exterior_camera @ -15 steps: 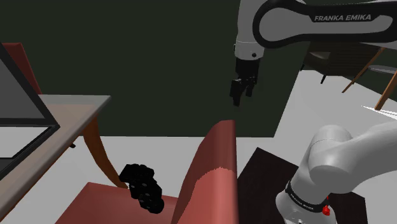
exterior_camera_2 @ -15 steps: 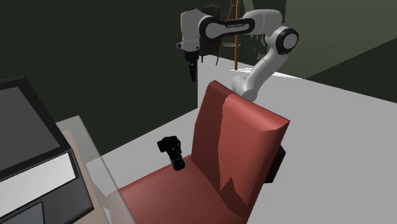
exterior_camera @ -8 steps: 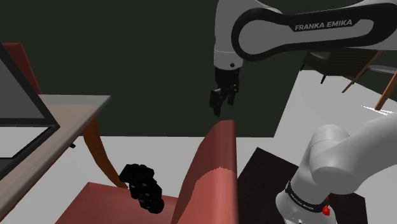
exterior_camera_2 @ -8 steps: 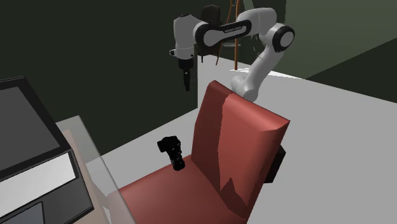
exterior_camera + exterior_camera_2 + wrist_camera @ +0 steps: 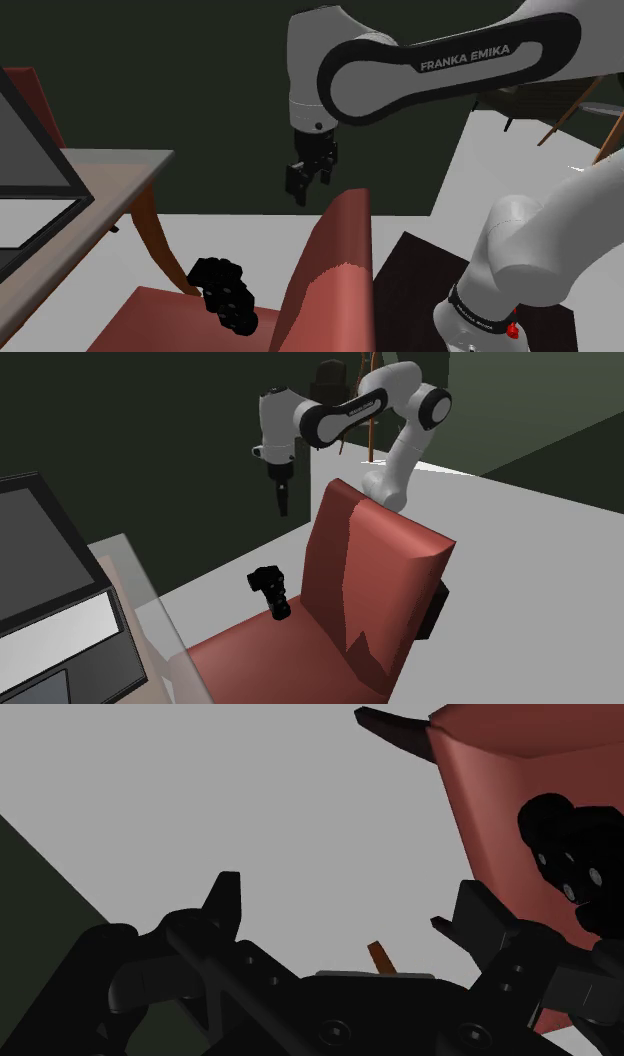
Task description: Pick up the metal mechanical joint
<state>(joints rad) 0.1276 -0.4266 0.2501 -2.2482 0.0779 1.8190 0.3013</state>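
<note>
The mechanical joint (image 5: pixel 225 295) is a black, knobbly part lying on the seat of a red chair (image 5: pixel 335 270), close to the backrest. In the second exterior view the joint (image 5: pixel 271 590) rests at the seat's far edge beside the backrest. My gripper (image 5: pixel 300 190) hangs in the air above and behind the joint, level with the top of the backrest, and is open with nothing in it. From the second exterior view the gripper (image 5: pixel 281 507) points down, well above the joint. In the wrist view the fingers stand apart around empty space, with the joint (image 5: pixel 570 864) off beyond one fingertip.
A table (image 5: pixel 110 180) with a dark-screened device (image 5: pixel 50 582) stands at the shoulder view's left, its curved wooden leg (image 5: pixel 155 235) next to the chair. The chair's tall backrest (image 5: pixel 500 794) rises between the stand and the joint. A dark green wall lies behind.
The arm has swung toward the shoulder view's left and dropped a little, bringing the gripper from beyond the backrest to nearer above the joint. The joint has not moved.
</note>
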